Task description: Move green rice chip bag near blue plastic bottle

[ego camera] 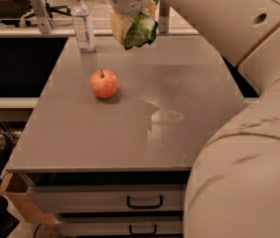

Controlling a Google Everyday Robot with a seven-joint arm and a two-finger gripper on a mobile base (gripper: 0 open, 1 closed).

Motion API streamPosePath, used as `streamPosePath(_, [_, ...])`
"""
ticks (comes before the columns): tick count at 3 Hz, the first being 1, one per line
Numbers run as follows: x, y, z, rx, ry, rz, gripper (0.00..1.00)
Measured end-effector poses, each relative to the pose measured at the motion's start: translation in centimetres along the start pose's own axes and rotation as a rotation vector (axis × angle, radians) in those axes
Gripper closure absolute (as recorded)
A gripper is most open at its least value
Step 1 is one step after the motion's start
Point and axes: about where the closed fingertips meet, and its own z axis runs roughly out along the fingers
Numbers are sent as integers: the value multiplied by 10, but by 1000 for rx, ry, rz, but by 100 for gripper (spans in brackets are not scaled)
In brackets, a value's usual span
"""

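The robot's gripper (pixel 130 8) hangs over the far end of a grey table (pixel 179 83), near the top middle of the camera view, its two fingers closed on the upper part of the green rice chip bag (pixel 139 31). The bag dangles beneath the claw, clear of the tabletop, with its crumpled green side facing right and a paler yellowish panel facing left.

Just left of the hanging bag, the blue plastic bottle (pixel 83 21) stands upright close to the table's far left corner. It has a white cap and a pale label, and a narrow gap separates it from the bag.

Nearer the camera, a red-orange apple (pixel 104 83) sits stem up on the left half of the tabletop. It is well apart from the bottle and lies below and left of the bag.

The robot's cream-coloured arm (pixel 229 19) runs from the claw across the upper right, and its bulky body fills the lower right corner, hiding that part of the table.

Two drawers (pixel 110 200) with dark handles sit under the table's front edge. A cardboard box (pixel 18 198) shows at the lower left, beside the table. A grey metal bracket (pixel 38 9) stands beyond the table's far edge, left of the bottle.
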Motion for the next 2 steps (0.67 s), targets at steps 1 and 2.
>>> streamPosePath(1, [0, -13, 15, 30, -24, 71, 100])
streamPosePath(2, [-6, -25, 36, 25, -70, 110, 100])
